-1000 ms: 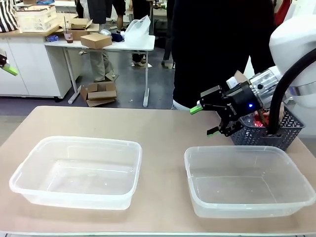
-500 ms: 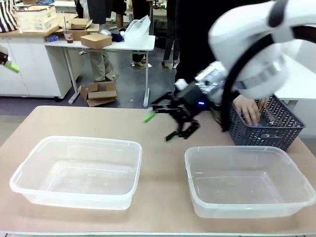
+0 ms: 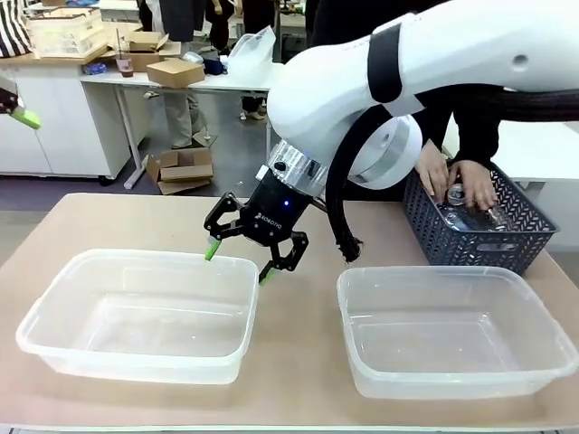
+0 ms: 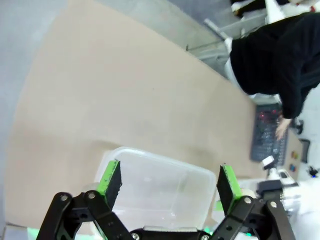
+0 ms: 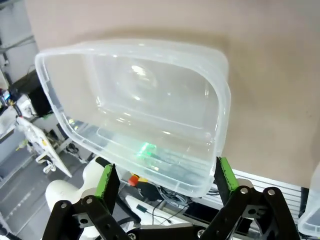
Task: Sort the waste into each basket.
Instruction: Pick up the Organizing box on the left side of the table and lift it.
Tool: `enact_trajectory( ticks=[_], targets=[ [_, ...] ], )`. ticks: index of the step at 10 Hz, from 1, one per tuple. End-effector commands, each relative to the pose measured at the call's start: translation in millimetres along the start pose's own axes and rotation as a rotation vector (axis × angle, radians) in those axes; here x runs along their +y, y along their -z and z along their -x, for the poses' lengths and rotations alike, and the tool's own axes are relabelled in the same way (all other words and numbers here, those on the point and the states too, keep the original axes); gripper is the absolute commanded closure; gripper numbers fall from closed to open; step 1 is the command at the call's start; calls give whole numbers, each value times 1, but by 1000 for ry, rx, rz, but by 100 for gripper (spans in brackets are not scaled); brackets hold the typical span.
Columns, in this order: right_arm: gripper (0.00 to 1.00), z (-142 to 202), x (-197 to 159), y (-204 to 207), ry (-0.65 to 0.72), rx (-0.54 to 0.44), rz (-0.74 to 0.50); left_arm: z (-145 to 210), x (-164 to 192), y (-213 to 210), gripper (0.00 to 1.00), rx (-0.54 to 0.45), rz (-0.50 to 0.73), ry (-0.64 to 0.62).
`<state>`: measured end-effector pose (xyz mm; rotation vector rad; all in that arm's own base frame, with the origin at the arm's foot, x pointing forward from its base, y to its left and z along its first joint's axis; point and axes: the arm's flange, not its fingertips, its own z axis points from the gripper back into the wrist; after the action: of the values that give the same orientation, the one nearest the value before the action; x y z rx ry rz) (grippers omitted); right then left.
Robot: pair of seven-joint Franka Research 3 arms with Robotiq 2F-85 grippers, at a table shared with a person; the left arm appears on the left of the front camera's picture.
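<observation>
Nearest, along the bottom of the front view, the two clear tubs are found bare: the left tub (image 3: pixel 136 256) and the right tub (image 3: pixel 434 273). Just behind them, the right gripper (image 3: pixel 239 261) is now hung over the left tub's far right corner, having been swung there from the dark blue lattice basket (image 3: pixel 470 242) at the right, where it was a second ago. Its jaws are spread wide and nothing is carried (so nothing has been delivered, and sorting is judged barely begun). Farther back, the waste (image 3: pixel 457 193) is kept in that basket, where a clear bottle (image 3: pixel 478 217) is handled by the person's hands (image 3: pixel 474 183).

The tub's bare inside is confirmed from above in the right wrist view, beyond the fingers (image 5: pixel 106 181). The left gripper (image 4: pixel 167 185), glimpsed as a green tip at the front view's upper left, is shown wide and empty in its own wrist view, high above the table (image 4: pixel 125 90).
</observation>
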<state>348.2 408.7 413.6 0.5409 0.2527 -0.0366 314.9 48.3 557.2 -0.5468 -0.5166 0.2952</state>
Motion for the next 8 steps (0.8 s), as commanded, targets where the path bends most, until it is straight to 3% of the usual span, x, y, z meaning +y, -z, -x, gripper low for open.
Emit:
enact_trajectory(
  ticks=[1, 2, 3, 4, 5, 6, 7, 8],
  targets=[
    [0, 16, 5, 20, 34, -18, 96, 51, -3, 31, 0, 188, 5, 132],
    [0, 26, 10, 26, 64, -21, 151, 74, 1, 45, 0, 226, -13, 165],
    [0, 30, 11, 32, 109, -32, 203, 86, 8, 57, 0, 248, -107, 194],
    [0, 33, 9, 37, 164, -62, 258, 99, 20, 65, 0, 356, -159, 197],
    [0, 37, 7, 39, 158, -69, 269, 114, 40, 74, 0, 492, -278, 235],
    [0, 39, 5, 39, 166, -88, 266, 128, 62, 84, 0, 520, -484, 302],
    [0, 40, 4, 39, 146, -93, 263, 137, 80, 88, 0, 576, -578, 345],
    [0, 38, 4, 36, 143, -137, 261, 144, 83, 96, 0, 635, -362, 263]
  ],
)
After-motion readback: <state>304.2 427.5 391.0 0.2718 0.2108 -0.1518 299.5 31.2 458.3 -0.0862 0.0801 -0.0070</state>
